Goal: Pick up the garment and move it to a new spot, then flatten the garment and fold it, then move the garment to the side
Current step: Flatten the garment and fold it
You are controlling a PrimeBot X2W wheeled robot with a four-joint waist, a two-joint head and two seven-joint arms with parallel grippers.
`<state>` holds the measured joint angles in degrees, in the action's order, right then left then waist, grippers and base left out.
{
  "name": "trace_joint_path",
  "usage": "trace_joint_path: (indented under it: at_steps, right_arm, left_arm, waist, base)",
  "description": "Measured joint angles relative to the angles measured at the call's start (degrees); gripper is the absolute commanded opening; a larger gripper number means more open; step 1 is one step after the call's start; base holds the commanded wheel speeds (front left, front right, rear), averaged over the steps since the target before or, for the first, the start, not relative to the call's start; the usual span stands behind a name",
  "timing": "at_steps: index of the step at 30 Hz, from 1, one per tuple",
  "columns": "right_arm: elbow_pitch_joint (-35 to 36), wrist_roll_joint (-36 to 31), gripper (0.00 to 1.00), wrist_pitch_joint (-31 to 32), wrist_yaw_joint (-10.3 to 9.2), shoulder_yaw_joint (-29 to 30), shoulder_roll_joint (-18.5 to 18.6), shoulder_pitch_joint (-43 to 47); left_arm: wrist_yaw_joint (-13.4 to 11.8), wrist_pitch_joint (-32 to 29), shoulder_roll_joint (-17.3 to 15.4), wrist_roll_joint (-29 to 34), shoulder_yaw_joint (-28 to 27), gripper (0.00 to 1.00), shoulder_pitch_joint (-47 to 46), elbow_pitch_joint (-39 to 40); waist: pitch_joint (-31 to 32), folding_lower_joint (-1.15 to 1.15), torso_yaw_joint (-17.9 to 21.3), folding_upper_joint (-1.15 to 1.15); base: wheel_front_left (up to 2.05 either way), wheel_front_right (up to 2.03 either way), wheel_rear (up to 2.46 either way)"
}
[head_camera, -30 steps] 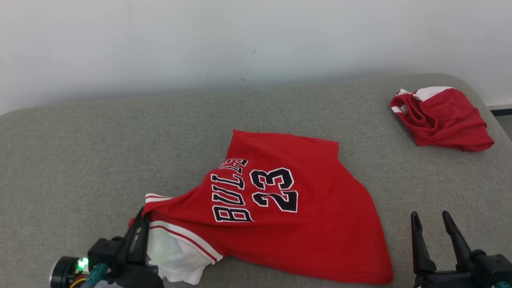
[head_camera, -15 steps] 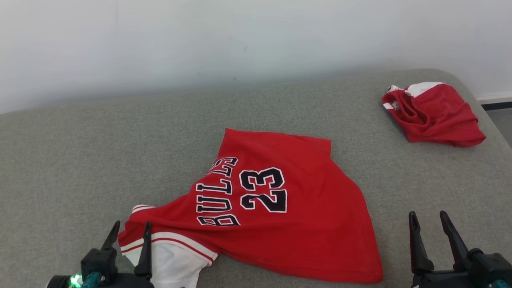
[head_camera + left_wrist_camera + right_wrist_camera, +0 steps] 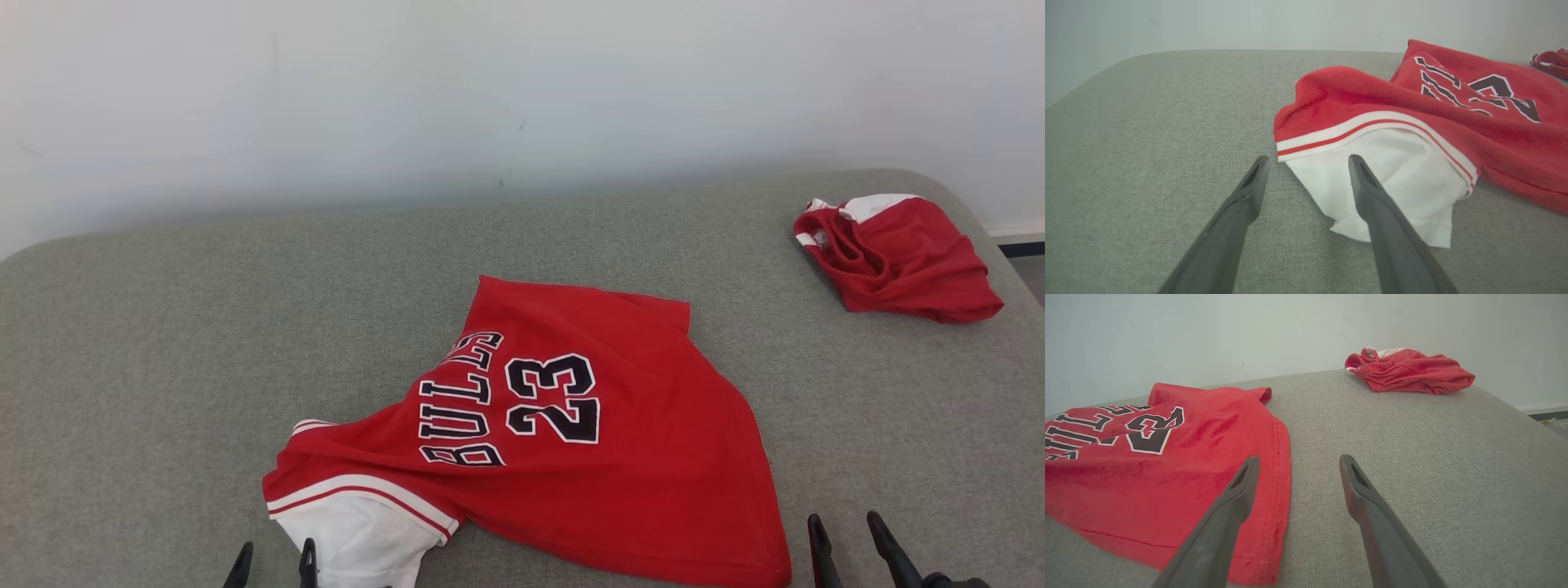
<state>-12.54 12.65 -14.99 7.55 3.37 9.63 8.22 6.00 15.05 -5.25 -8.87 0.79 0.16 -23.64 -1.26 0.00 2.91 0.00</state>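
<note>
Step in hand, by judgement: flattening. The garment (image 3: 571, 441) lies rumpled on the grey cushion (image 3: 163, 327), gripped by neither hand. Left gripper (image 3: 1308, 159), fingers spread: white panel (image 3: 1392, 183) just ahead, possibly touching its right finger. Right gripper (image 3: 1298, 457), spread: red hem (image 3: 1280, 477) beside its left finger. Next: pinch opposite edges, draw apart.

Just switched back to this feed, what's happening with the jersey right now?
Nothing is held at the moment. The red jersey lies rumpled, number side up, on the grey cushion, not yet flattened or folded. The left gripper is open by its white end, and the right gripper is open beside the opposite hem. A second red garment sits bunched at the far right corner.
</note>
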Motion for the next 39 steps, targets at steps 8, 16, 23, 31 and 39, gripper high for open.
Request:
trace_joint_path:
  at_steps: [8,16,23,31,39]
  right_arm:
    - [-5.5,1.1,1.0,0.0,0.0,-2.8,0.5,1.5]
    - [-12.0,2.5,1.0,0.0,0.0,-6.2,1.0,-0.1]
    - [-13.8,2.8,1.0,0.0,0.0,-8.1,1.2,-2.4]
    - [-15.9,3.0,1.0,0.0,0.0,-10.0,1.0,-3.9]
    - [-20.1,3.7,0.0,0.0,0.0,-11.4,0.4,-6.8]
  left_arm:
    - [0.5,0.0,0.3,-1.3,-1.9,1.0,0.5,-2.7]
    - [1.1,0.0,-0.6,-1.7,-1.6,1.0,-3.1,-7.7]
    - [1.4,0.0,-1.0,-4.4,2.7,1.0,-8.4,-16.4]
    - [1.4,0.1,-0.1,-11.8,6.5,1.0,-9.3,-20.1]
    - [1.4,0.1,0.5,-18.4,10.6,0.0,-9.6,-20.9]
  waist:
    - [-0.7,0.0,-0.3,0.0]
    - [-0.5,0.0,-0.5,0.0]
    - [-0.8,0.0,0.4,0.0]
    - [-0.8,0.0,0.9,0.0]
    - [0.1,0.0,0.6,0.0]
  base:
    - [0.0,0.0,0.0]
    - [0.0,0.0,0.0]
    - [0.0,0.0,0.0]
    - [0.0,0.0,0.0]
    - [0.0,0.0,0.0]
